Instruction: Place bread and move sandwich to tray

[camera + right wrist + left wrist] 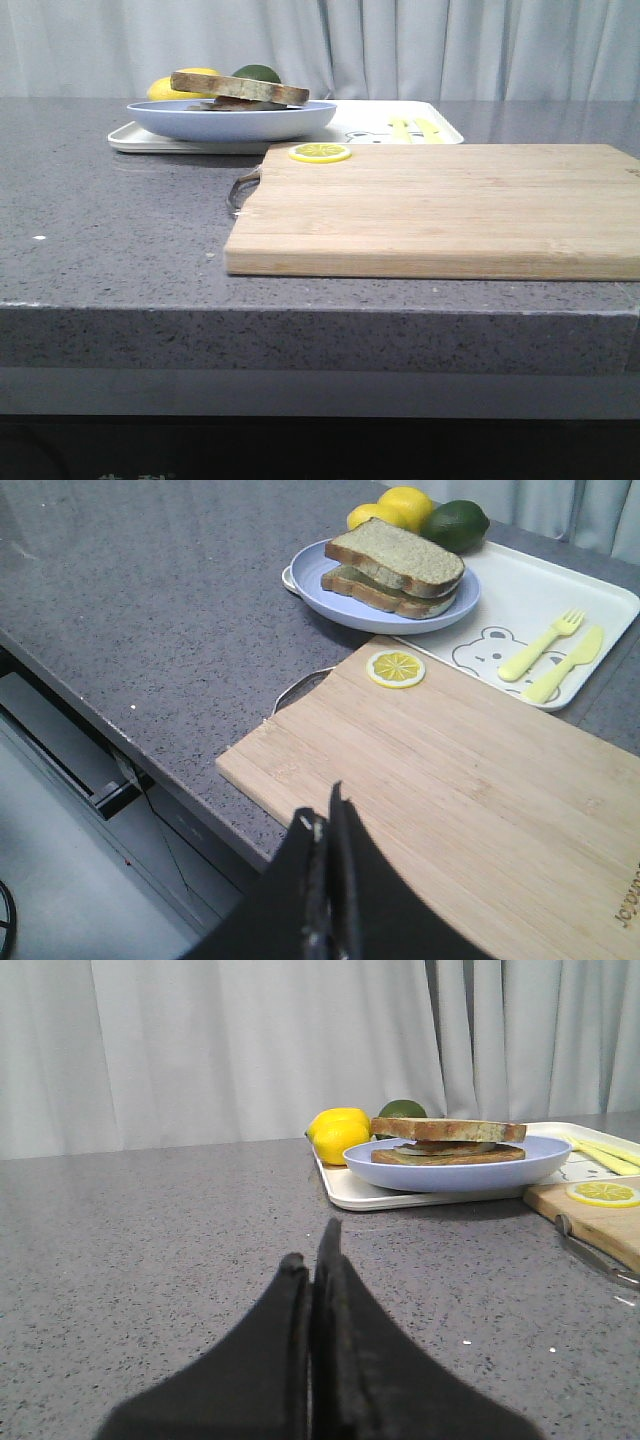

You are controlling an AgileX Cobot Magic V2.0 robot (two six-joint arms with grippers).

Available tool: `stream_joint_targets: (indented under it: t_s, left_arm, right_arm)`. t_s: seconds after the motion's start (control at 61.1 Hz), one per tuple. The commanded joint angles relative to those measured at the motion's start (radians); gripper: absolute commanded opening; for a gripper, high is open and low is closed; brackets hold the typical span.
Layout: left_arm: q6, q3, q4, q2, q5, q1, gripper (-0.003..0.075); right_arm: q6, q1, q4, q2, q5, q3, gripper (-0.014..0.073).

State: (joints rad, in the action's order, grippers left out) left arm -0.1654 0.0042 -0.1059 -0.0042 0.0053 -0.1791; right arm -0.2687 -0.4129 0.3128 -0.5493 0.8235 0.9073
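A thick slice of bread (395, 552) with a dark brown crust lies on top of a second slice (360, 588) on a round light-blue plate (310, 580). This stack also shows in the front view (240, 87) and the left wrist view (448, 1129), where a thin pale layer shows between the slices; no yolk is visible. The plate rests on the left end of the white tray (520, 590), (365, 125), (345, 1188). My left gripper (315, 1250) is shut and empty over bare counter, short of the tray. My right gripper (325, 815) is shut and empty above the near corner of the cutting board (470, 780).
A wooden cutting board (440, 210) lies in front of the tray, with a yellow lemon slice (320, 153) at its far left corner. Two lemons (338, 1132) and an avocado (402, 1108) sit behind the plate. A yellow fork (540, 645) and knife (565, 665) lie on the tray's right half.
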Motion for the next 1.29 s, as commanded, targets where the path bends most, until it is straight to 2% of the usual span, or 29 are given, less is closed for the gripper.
stream_joint_targets:
  t_s: [0.0, 0.18, 0.639, 0.884, 0.999, 1.277]
  left_arm:
    - [0.010, 0.002, 0.003, -0.022, -0.071, 0.004, -0.0020]
    - [0.081, 0.002, 0.069, -0.022, -0.071, 0.004, -0.0020]
    - [0.082, 0.002, 0.041, -0.025, -0.062, 0.006, -0.0020]
    - [0.082, 0.002, -0.047, -0.025, -0.062, 0.149, -0.0020]
    - [0.082, 0.002, -0.051, -0.025, -0.062, 0.177, -0.0020]
    - [0.082, 0.002, -0.049, -0.025, -0.060, 0.131, -0.0020]
  right_arm:
    - [-0.007, 0.006, 0.021, -0.006, -0.066, 0.023, -0.0069]
    - [-0.007, 0.006, 0.021, -0.006, -0.066, 0.023, -0.0069]
    - [-0.007, 0.006, 0.021, -0.006, -0.066, 0.023, -0.0069]
    - [-0.007, 0.006, 0.021, -0.006, -0.065, 0.023, -0.0069]
    - [-0.007, 0.006, 0.021, -0.006, -0.065, 0.023, -0.0069]
    - [-0.007, 0.006, 0.021, -0.006, -0.065, 0.023, -0.0069]
